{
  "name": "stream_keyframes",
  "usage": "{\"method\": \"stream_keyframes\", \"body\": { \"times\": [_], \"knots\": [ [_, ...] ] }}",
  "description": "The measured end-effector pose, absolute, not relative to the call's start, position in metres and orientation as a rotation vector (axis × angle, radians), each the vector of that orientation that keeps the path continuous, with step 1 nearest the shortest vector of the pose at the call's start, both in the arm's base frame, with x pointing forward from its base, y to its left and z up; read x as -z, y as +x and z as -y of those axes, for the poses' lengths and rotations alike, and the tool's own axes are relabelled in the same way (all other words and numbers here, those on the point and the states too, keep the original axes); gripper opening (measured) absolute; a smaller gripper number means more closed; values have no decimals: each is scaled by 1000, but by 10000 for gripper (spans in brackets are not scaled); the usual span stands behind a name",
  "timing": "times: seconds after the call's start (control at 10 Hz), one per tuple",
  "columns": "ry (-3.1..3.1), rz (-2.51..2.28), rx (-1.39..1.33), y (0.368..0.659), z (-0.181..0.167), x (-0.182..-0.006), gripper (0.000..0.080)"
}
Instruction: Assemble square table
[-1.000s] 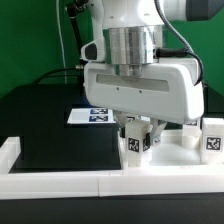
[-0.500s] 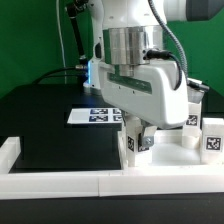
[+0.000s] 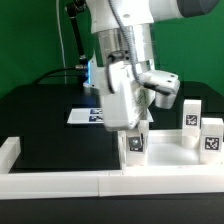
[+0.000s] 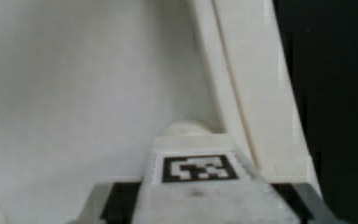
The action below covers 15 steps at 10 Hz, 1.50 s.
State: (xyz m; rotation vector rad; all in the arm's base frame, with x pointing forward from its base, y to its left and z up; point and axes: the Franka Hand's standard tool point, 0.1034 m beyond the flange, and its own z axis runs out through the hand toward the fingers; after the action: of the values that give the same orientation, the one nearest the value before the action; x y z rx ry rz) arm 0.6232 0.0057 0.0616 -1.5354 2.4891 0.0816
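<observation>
Rotated since earlier, the fingers [image 3: 135, 128] seemingly clamp a blocky white tagged leg [image 3: 134, 144] on the smooth slab [image 3: 170, 156].

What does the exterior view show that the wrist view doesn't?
Only exterior: the marker board on the black table, the front border rail, two more tagged legs at its right, and the arm twisted above. Only wrist: the slab's raised rim close up. Both: the gripper on a tagged leg standing on the slab.
</observation>
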Motion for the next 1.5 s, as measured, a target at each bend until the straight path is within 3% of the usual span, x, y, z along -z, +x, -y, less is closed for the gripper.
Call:
{"method": "stream_keyframes", "body": {
  "times": [0.4,0.5,0.7,1.2,1.5],
  "knots": [
    [-1455,-2569,-72,621,-4,-61,297],
    [-1445,-2574,-73,620,-3,-61,357],
    [-1450,-2567,-75,622,-8,-64,600],
    [-1431,-2441,-111,623,-37,-154,648],
    [-1436,-2440,-118,624,-38,-153,648]
  ]
}}
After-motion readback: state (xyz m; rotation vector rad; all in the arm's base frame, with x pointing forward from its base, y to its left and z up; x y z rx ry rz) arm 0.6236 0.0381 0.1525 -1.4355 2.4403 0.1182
